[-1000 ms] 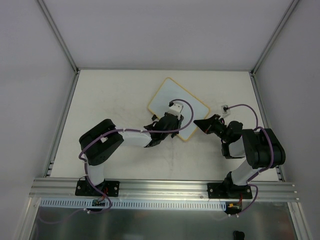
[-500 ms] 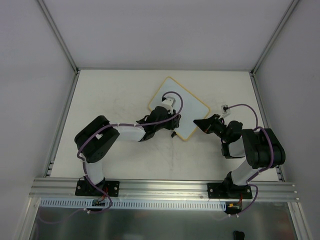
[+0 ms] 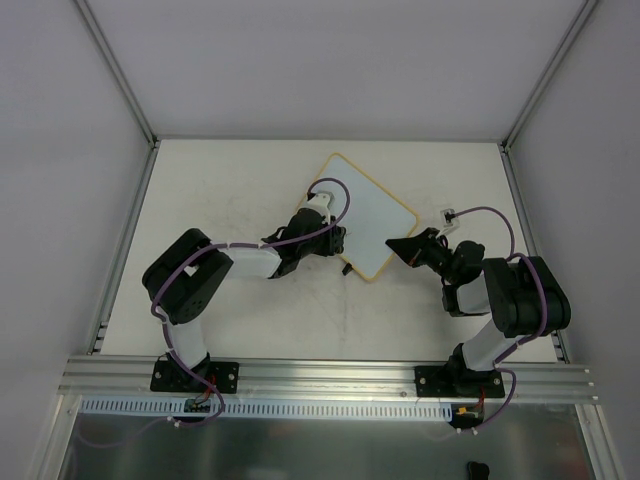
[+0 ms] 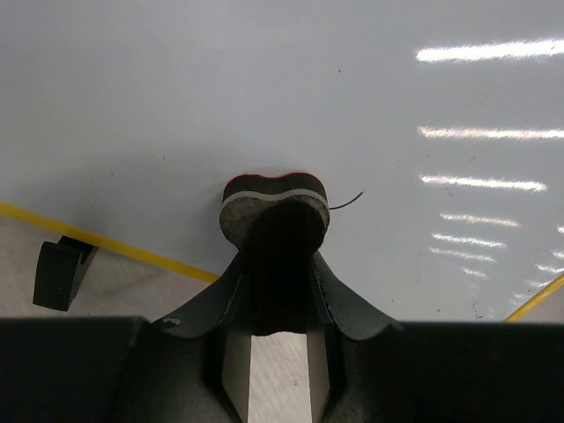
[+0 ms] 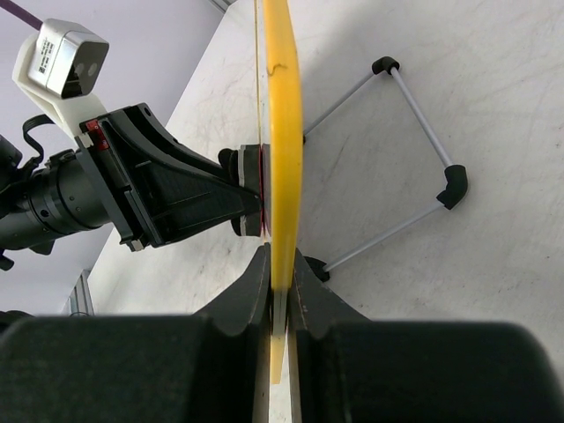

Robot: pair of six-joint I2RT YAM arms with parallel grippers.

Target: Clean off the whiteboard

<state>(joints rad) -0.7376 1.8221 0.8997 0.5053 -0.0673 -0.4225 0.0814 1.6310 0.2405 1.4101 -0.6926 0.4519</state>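
The whiteboard stands propped mid-table, its face nearly clean, with only a thin dark stroke beside the eraser. The left gripper clamps that eraser against the board. The right gripper pinches the board's edge. One short wipe seems left.

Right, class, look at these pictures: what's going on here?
Two robot arms are erasing a whiteboard. The right arm clamps the board's edge in its jaws, steadying it. The left arm holds an eraser in its jaws, pressed against the board's face. One short dark mark shows just beside the eraser; the face around it looks clean.
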